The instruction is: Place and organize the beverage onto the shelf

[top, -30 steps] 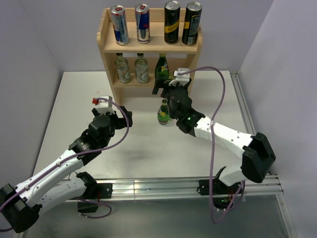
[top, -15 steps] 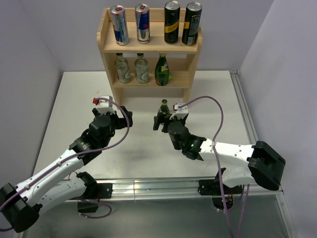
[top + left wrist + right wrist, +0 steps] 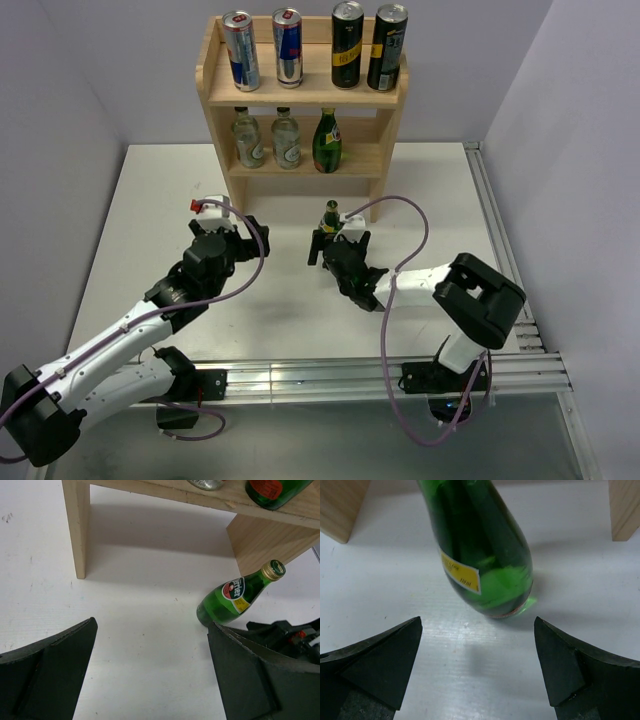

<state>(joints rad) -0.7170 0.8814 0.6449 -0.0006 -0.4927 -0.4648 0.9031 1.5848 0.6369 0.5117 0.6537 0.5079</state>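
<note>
A white counter sits between plain pale lilac walls at the back and both sides. Metal rails run along its near and right edges under soft, even light.

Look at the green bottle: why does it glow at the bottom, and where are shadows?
Right wrist view: light passes through the green bottle, leaving a bright green patch at its base. Left wrist view: the shelf throws a soft grey shadow underneath. Top view: even light, faint shadows on the table.
</note>
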